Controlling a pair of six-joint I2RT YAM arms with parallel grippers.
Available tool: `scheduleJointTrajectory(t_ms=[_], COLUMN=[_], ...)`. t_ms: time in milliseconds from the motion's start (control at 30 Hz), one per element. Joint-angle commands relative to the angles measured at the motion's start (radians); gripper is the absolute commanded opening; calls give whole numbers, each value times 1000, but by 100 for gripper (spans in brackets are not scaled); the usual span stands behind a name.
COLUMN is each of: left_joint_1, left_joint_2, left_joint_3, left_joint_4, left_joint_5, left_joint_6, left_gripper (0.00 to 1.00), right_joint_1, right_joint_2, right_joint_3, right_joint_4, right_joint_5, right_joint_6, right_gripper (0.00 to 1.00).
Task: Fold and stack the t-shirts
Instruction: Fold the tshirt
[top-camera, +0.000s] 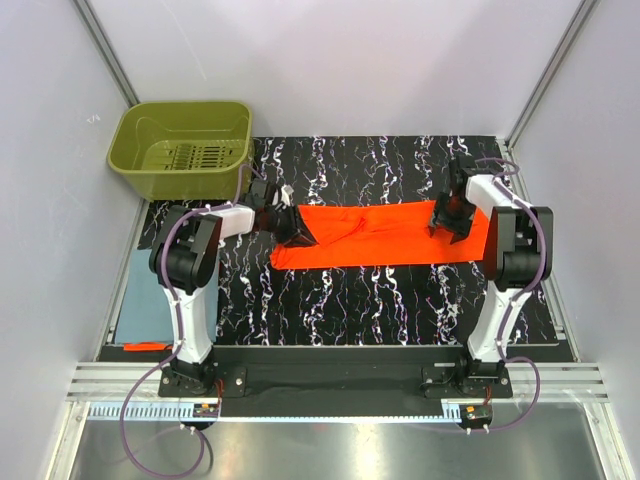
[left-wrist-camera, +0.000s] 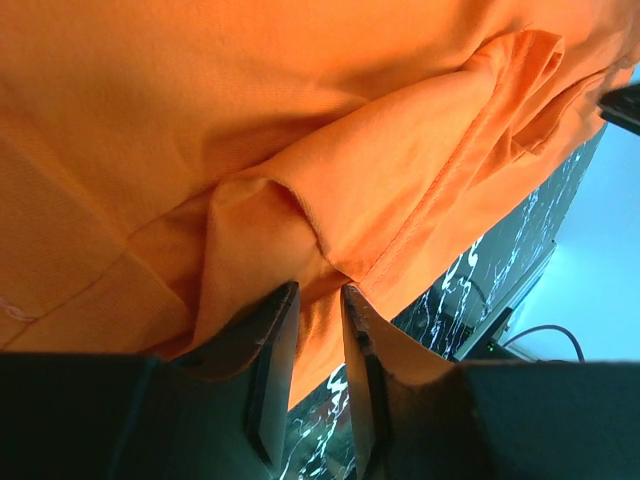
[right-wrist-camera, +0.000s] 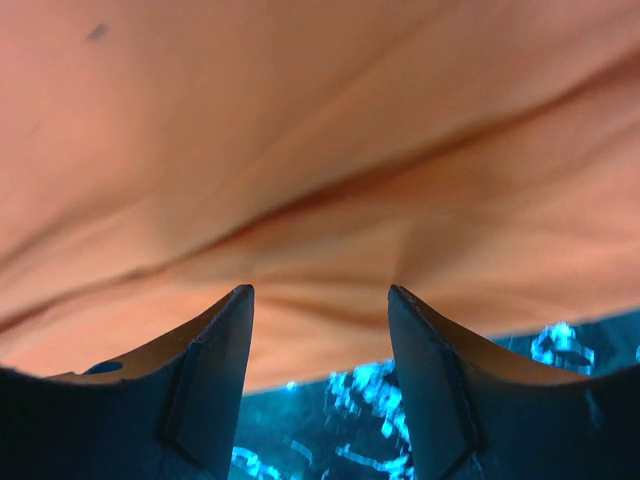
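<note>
An orange t-shirt (top-camera: 385, 235) lies folded into a long strip across the black marbled mat (top-camera: 350, 300). At the strip's left end my left gripper (top-camera: 296, 228) has its jaws narrowed on a bunched fold of the orange t-shirt (left-wrist-camera: 300, 150); in the left wrist view the cloth peaks at the left gripper (left-wrist-camera: 320, 290). My right gripper (top-camera: 448, 218) stands over the strip's right end. In its wrist view the right gripper (right-wrist-camera: 320, 292) is open, with the orange t-shirt (right-wrist-camera: 300, 150) just beyond the tips and nothing between them. A folded blue-grey t-shirt (top-camera: 140, 290) lies flat left of the mat, partly behind the left arm.
An olive-green plastic basket (top-camera: 180, 150) stands at the back left corner, beside the mat. White walls with metal frame posts close in the left, right and back. A thin orange strip (top-camera: 146, 346) shows at the blue-grey shirt's near edge.
</note>
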Motion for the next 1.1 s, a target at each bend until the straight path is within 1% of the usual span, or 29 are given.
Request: scheduleJointTrajectory(t_ms=[0, 167, 267, 533, 733, 833, 867, 967, 1067], left_joint_1=[23, 37, 38, 40, 40, 46, 45, 45, 43], left_joint_2=[-35, -34, -40, -50, -41, -34, -34, -60, -89], left_joint_3=[-24, -29, -32, -35, -44, -38, -32, -18, -8], left_joint_4=[-24, -34, -35, -35, -37, -41, -60, -83, -98], left_joint_5=[-15, -18, -18, -14, -9, -3, -1, -15, -14], left_joint_6=[48, 62, 63, 63, 68, 75, 94, 118, 112], left_gripper=[30, 30, 30, 30, 30, 30, 30, 31, 31], right_joint_1=[-44, -94, -116, -170, -243, -269, -274, -274, -271], right_joint_2=[58, 87, 72, 52, 88, 116, 118, 87, 35], right_joint_3=[53, 139, 148, 134, 104, 111, 124, 159, 197], right_joint_4=[62, 56, 48, 45, 71, 74, 71, 41, 4], right_joint_5=[29, 18, 31, 51, 38, 40, 46, 48, 40], right_joint_6=[-31, -34, -45, -45, -30, -33, -30, -14, 24], right_gripper=[63, 63, 64, 64, 64, 68, 72, 74, 74])
